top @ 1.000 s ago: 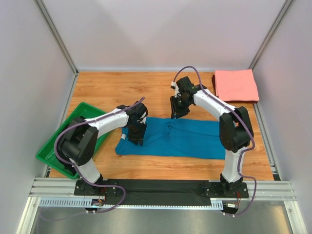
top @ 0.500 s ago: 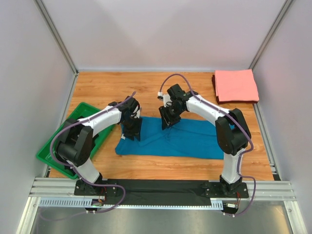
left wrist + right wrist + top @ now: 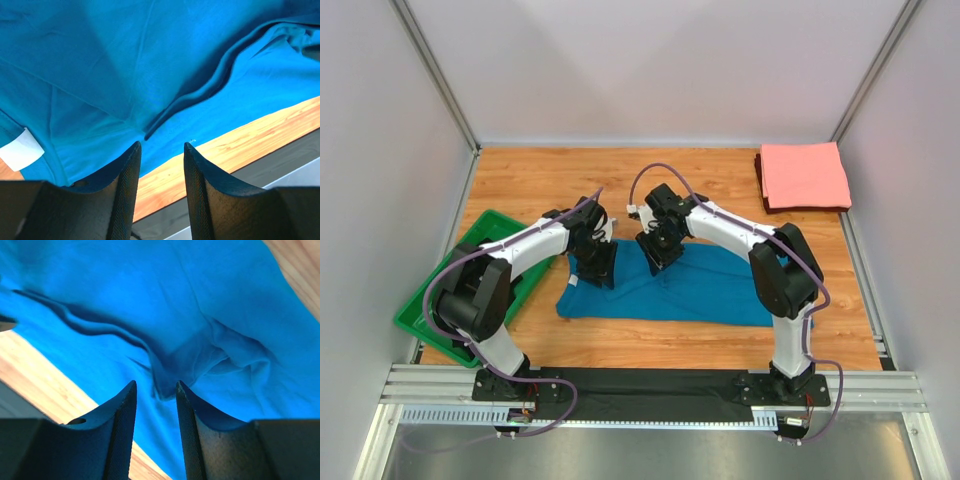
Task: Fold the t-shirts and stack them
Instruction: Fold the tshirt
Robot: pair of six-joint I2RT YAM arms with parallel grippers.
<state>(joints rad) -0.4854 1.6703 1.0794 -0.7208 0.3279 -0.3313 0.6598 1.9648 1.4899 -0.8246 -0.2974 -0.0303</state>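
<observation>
The teal-blue t-shirt (image 3: 700, 285) lies on the table as a long, creased strip. Its white neck label (image 3: 20, 152) shows in the left wrist view. My left gripper (image 3: 598, 268) is open and empty, low over the shirt's left end midway between its top and bottom edges. My right gripper (image 3: 655, 250) is open and empty over the shirt's middle, left of centre, above a raised fold (image 3: 200, 357). The salmon-pink t-shirt (image 3: 804, 175) lies folded as a flat rectangle at the back right corner.
A green tray (image 3: 440, 300) sits at the table's left edge beside the left arm. Grey walls with metal posts close in the table on three sides. Black base rail (image 3: 650, 385) runs along the near edge.
My right gripper has swung left and down from behind the shirt past its top edge, over its middle. My left gripper has shifted slightly back along the shirt's left end. The shirts have not moved.
</observation>
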